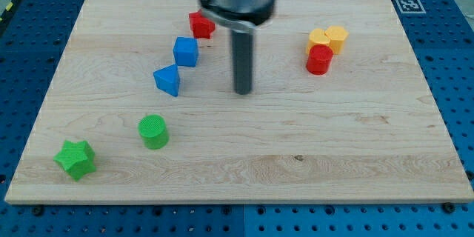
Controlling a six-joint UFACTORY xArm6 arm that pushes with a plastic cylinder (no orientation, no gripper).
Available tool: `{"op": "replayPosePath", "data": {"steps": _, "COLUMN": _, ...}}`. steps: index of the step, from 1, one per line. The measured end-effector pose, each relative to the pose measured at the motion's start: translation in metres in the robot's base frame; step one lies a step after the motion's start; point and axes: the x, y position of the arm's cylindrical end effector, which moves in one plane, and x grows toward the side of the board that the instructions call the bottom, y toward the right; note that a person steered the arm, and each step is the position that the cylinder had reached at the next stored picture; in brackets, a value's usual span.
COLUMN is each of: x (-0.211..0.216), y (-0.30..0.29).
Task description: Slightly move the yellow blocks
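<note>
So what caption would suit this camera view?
Rod's tip rests mid-board, between the blue blocks and the untouched yellow blocks beside a red cylinder.

I see a wooden board [355, 155] on a blue pegboard table [452, 37]. A red block [201, 24] sits near twelve o'clock, with a blue cube [186, 51] and blue wedge [167, 80] trailing toward seven. A red cylinder [319, 60] sits at two o'clock. A green cylinder [154, 131] and green star [75, 158] lie at eight o'clock. A tag marker [406, 4] marks the board's upper right corner.
</note>
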Motion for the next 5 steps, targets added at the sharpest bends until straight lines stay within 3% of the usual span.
{"op": "replayPosePath", "data": {"steps": 2, "x": 0.01, "y": 0.134}}
{"op": "replayPosePath", "data": {"steps": 3, "x": -0.008, "y": 0.17}}
{"op": "replayPosePath", "data": {"steps": 5, "x": -0.09, "y": 0.173}}
